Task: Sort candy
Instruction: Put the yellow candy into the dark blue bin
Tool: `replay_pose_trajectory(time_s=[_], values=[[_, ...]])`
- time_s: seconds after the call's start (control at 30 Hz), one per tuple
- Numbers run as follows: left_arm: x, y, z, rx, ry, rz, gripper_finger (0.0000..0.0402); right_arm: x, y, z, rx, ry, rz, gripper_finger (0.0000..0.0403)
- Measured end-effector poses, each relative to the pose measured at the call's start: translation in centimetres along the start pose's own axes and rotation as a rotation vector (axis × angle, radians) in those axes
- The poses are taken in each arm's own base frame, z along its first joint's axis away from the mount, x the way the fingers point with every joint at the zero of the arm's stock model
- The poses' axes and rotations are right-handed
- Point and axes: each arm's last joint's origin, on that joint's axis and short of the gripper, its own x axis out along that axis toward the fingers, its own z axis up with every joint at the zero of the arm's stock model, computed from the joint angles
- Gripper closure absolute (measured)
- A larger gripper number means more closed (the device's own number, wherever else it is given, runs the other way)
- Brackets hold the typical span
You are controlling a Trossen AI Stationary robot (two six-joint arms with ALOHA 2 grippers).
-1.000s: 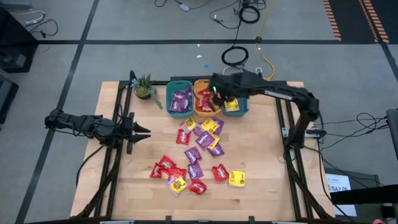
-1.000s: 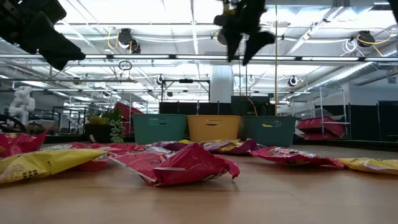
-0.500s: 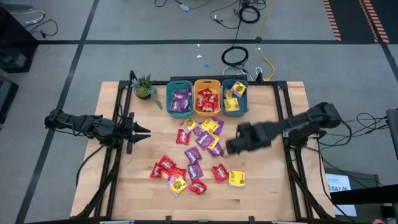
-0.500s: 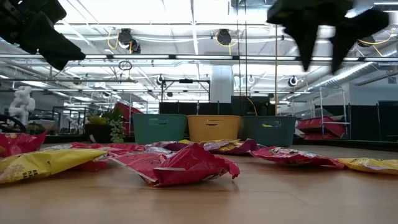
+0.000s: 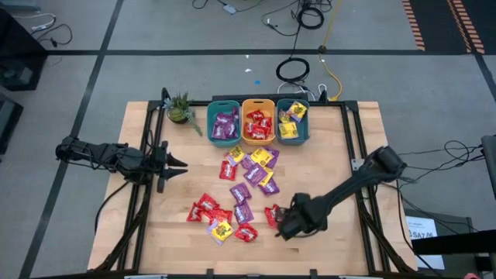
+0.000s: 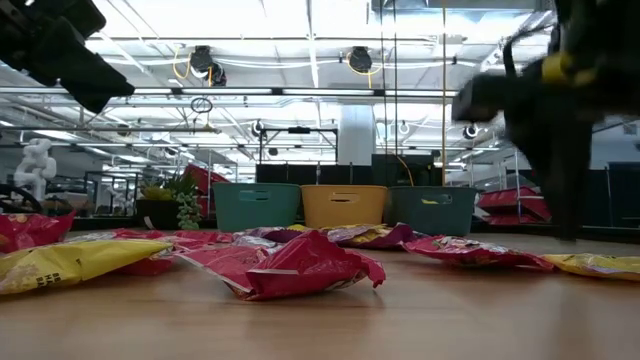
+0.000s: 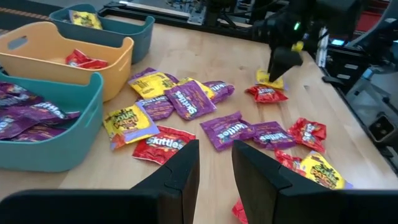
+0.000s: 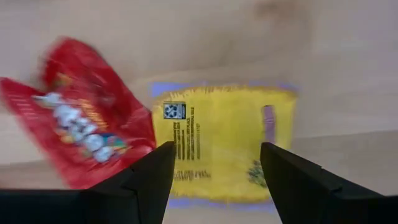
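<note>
Right gripper poised over a yellow packet near the table's front edge; left arm waits at the left side.

The wooden table (image 5: 333, 147) carries, along its back edge, three bins: a teal bin (image 5: 224, 122) with purple packets, an orange bin (image 5: 258, 121) with red ones and a second teal bin (image 5: 293, 120) with yellow ones. The right arm reaches in from the right side, and the right gripper (image 5: 288, 225) hangs low over the loose candy (image 5: 246, 190) scattered across the table's middle and front. Its fingers (image 8: 143, 180) are spread apart, empty, framing a yellow packet (image 8: 221, 146) that lies flat just beside a red packet (image 8: 81, 134), the two overlapping at one edge. The left gripper (image 5: 177, 164) hovers at the left side, well apart from the candy, fingers (image 7: 180, 180) partly apart and holding nothing. A small potted plant (image 5: 180, 108) stands left of the bins.
</note>
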Motion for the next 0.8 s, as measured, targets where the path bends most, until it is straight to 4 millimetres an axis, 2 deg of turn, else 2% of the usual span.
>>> replay_pose_trajectory(time_s=[0.2,0.27,0.37,0.5,0.6,0.7,0.8], values=[[0.0,0.0,0.0,-0.002,0.000,-0.014,0.0297,3.2,0.6,-0.8,0.004,0.022,-0.063,0.0173],[0.0,-0.1,0.0,-0.003,0.001,-0.018,0.0297,3.4,0.5,-0.9,0.004,0.034,-0.077,0.0181],[0.0,-0.1,0.0,-0.023,0.007,-0.023,0.0297,3.2,0.5,-0.9,-0.004,0.036,-0.074,0.0216],[0.0,-0.1,0.0,-0.023,0.010,-0.030,0.0297,2.2,0.1,-0.5,-0.026,0.021,-0.073,0.0303],[0.0,-0.1,0.0,-0.024,0.009,-0.030,0.0297,0.7,0.0,-0.1,-0.051,-0.028,-0.007,0.0376],[0.0,-0.1,0.0,-0.024,0.009,-0.031,0.0297,-1.4,-0.6,1.2,-0.052,-0.129,0.042,0.0390],[0.0,-0.1,0.0,-0.024,0.006,-0.033,0.0297,-5.0,-1.0,2.9,-0.036,-0.203,0.082,0.0393]])
